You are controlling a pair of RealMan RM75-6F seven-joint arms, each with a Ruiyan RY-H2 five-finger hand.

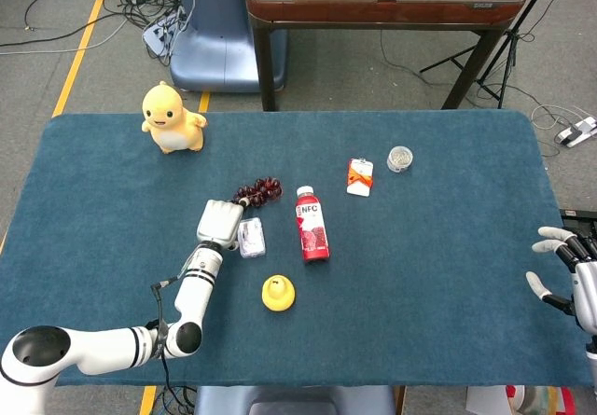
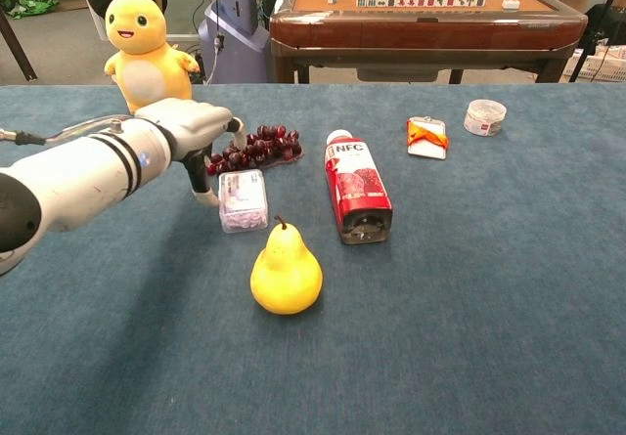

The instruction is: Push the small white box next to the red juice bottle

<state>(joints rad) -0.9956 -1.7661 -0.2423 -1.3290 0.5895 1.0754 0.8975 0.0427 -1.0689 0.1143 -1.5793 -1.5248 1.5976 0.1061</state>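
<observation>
Halfway-ish from the head view, left hand (image 1: pixel 220 222) against box (image 1: pixel 250 237), fingers hidden so can't tell, gap to bottle (image 1: pixel 312 225) left; chest view, fingers (image 2: pixel 203 189) pointed down touching box (image 2: pixel 243 200), short of bottle (image 2: pixel 357 187).

My left hand (image 2: pixel 191 127) touches the small box (image 2: pixel 242 199) from its left; juice bottle (image 2: pixel 356 187) lies right of it, grapes (image 2: pixel 256 148) behind, pear (image 2: pixel 286 271) in front.
</observation>
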